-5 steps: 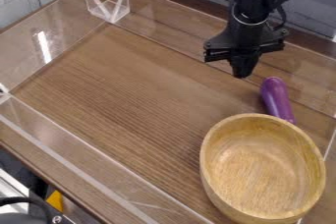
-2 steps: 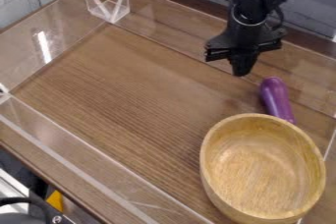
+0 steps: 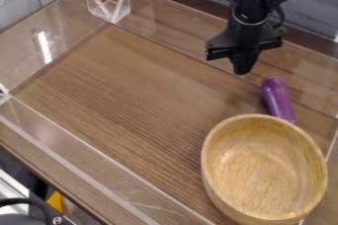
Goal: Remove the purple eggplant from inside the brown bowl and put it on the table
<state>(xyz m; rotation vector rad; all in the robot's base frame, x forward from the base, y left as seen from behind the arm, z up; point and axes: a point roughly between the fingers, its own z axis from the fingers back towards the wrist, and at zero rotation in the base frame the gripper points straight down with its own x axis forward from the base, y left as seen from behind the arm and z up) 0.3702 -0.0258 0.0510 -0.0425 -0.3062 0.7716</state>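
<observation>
Purple eggplant [image 3: 276,98] lies on desk [image 3: 132,101] near right edge: light, glossy, slippery; grip mid-body. Tool [image 3: 244,68] closed, empty.

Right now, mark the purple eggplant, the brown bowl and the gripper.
purple eggplant [image 3: 276,98], camera view, middle of its body.
brown bowl [image 3: 219,144], camera view, left rim.
gripper [image 3: 244,69], camera view, closed fingertips.

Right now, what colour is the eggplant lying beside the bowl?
Glossy purple; the eggplant shows clearly in the camera view.
</observation>
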